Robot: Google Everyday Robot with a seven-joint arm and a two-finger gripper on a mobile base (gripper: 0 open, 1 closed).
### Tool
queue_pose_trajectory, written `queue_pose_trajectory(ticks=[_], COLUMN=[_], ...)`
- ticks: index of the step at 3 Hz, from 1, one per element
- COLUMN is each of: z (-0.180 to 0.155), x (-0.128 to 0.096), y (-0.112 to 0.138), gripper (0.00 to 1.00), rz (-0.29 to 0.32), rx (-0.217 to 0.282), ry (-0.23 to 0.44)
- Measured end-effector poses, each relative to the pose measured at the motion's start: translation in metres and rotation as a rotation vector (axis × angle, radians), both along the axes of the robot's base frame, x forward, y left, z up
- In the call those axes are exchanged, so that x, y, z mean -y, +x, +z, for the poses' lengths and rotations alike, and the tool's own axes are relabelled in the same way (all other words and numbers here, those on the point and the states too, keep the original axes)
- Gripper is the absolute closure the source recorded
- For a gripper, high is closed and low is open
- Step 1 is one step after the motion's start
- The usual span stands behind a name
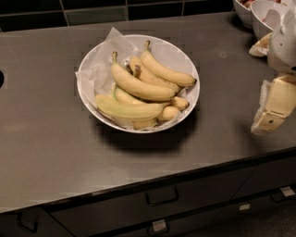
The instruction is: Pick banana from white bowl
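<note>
The white bowl is wide and shallow with a crumpled paper liner. It sits on the dark grey counter, left of centre, and holds several bananas. The banana is long, yellow and evenly curved with a thin greenish stem. It lies across the middle of the pile, stem toward the back left. A paler greenish-yellow banana lies in front of it, another long yellow one lies behind, and short stubby ones lie at the right. My gripper hangs at the right edge of the view, well right of the bowl, and holds nothing.
Smaller white bowls stand at the back right corner, close to my arm. A black tiled wall runs behind the counter. Drawers with handles sit below the counter's front edge.
</note>
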State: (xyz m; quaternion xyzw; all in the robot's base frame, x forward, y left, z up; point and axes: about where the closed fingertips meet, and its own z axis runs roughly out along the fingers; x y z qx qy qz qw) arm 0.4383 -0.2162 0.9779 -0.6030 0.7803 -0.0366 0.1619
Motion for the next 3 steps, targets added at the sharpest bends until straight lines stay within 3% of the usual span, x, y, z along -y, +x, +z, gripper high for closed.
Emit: queue_pose_trajectory(ticks=[1,2,3], z=[0.000,0.000,0.011], x=[0.000,-0.023,-0.065], y=[0.000,0.004,0.011], gripper=[0.00,0.00,0.00], rz=[0.000,0.059,0.164], rx=[0.000,0.015,0.059], ry=[0.000,0.012,0.042])
